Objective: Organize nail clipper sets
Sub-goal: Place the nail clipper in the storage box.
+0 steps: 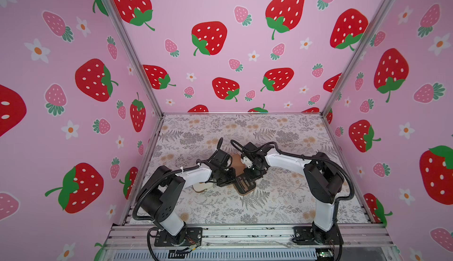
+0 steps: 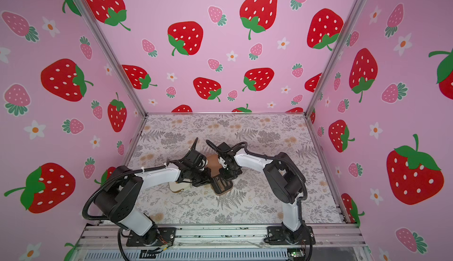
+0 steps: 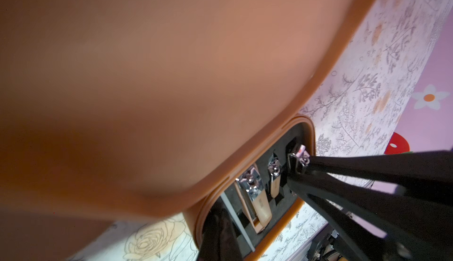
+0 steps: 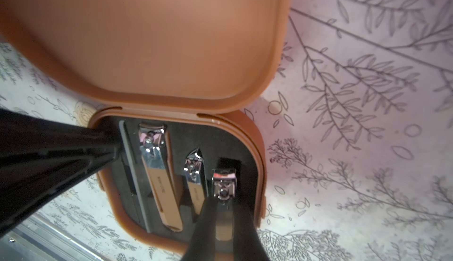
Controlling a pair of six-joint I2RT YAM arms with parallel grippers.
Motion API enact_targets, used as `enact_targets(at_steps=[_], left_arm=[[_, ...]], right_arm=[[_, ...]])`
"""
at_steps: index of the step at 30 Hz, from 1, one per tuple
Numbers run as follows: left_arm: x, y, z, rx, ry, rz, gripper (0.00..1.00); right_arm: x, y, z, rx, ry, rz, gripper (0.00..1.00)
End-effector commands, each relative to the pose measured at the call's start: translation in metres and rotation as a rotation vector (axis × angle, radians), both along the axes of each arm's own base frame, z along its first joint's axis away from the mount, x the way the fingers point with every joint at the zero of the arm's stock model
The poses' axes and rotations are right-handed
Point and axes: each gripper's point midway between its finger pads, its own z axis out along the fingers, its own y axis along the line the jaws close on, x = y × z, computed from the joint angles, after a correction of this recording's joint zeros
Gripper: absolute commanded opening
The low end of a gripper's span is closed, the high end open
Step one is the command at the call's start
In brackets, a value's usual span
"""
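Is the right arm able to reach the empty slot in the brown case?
Probably yes: the lid stands open, and the right gripper, holding a small clipper, is right at the empty slot.

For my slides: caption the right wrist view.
Right gripper holds a small nail clipper at an empty slot of the open brown case, beside two seated clippers.

Table (image 1: pixel 282 198), floral-print cover. We record two items lying on it: brown case (image 1: pixel 235 163), lid up; cream case (image 1: pixel 199 188) just beside it.
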Motion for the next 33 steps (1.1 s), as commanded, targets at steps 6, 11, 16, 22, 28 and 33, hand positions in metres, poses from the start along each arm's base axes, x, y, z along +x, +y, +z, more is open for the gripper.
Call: enact_targets(at_steps=[6,11,16,22,28,33], left_arm=[[-0.011,0.011,-0.015,0.046,0.053,-0.002,0.00],[-0.011,0.011,-0.014,0.043,0.053,-0.001,0.00],[-0.011,0.012,-0.013,0.041,0.054,0.002,0.00],[-0.011,0.013,-0.014,0.043,0.054,0.001,0.00],[-0.011,0.014,-0.014,0.045,0.057,0.003,0.00],[-0.011,0.014,-0.013,0.044,0.055,0.002,0.00]], right_arm=[[0.004,-0.002,-0.012,-0.057,-0.007,-0.019,0.10],[0.010,-0.012,-0.019,-0.126,-0.032,-0.027,0.10],[0.016,-0.021,-0.021,-0.183,-0.070,-0.030,0.10],[0.018,-0.036,-0.027,-0.265,-0.084,-0.026,0.10],[0.021,-0.044,-0.036,-0.333,-0.103,-0.015,0.10],[0.020,-0.053,-0.040,-0.414,-0.123,0.007,0.10]])
